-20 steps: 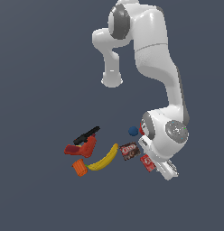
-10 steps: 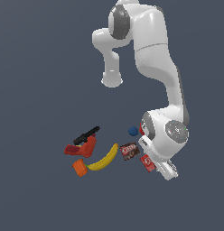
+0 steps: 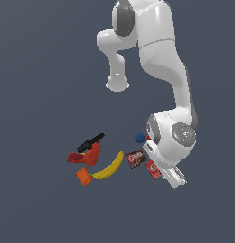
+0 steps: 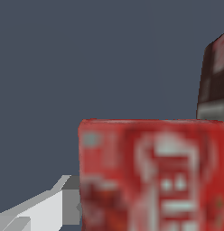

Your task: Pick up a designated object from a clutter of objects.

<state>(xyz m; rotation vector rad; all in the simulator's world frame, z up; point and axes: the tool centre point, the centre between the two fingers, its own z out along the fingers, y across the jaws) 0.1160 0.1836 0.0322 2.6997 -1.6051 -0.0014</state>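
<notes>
The bright-red flat box (image 3: 152,170) with a white logo lies at the exterior view's right end of the clutter, right under my hand. In the wrist view it (image 4: 152,176) fills the near field. One grey finger (image 4: 50,207) lies against its edge; the other finger is hidden. My gripper (image 3: 162,174) sits low on the box and looks shut on it. The darker brown-red box (image 3: 135,158) lies just beside it and also shows in the wrist view (image 4: 215,81).
A yellow banana (image 3: 108,168), an orange cylinder (image 3: 83,176), a red-and-black drill (image 3: 88,151) and a blue ball (image 3: 140,138) lie toward the exterior view's left of the gripper. The red cup is hidden behind the arm.
</notes>
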